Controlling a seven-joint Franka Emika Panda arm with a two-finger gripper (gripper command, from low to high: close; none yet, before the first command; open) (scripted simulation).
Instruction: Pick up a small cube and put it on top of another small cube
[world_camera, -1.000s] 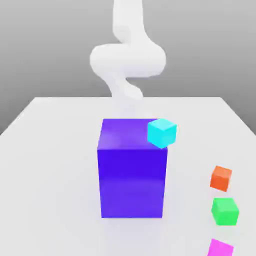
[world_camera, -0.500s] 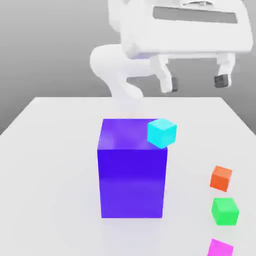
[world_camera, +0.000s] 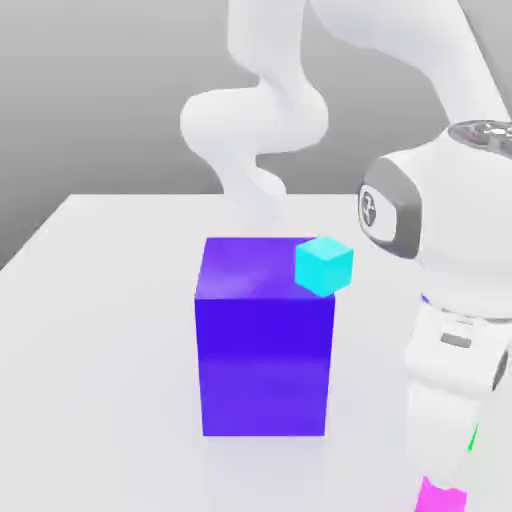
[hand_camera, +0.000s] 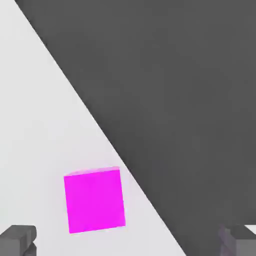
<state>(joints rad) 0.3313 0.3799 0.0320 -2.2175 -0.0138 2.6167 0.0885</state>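
White gripper (hand_camera: 128, 242) hangs, seemingly above magenta cube (hand_camera: 95, 201).

Large block (world_camera: 264, 365) is set on table (world_camera: 100, 350). Upper cube (world_camera: 323, 266) is seen at block's top corner, near side, toward exterior view's right; whether contact is made cannot be told. Lower cube (world_camera: 440, 497) is placed on table, nearer, farther right, beside table's edge. Mostly hidden cube (world_camera: 473, 437) is glimpsed behind lower cube.
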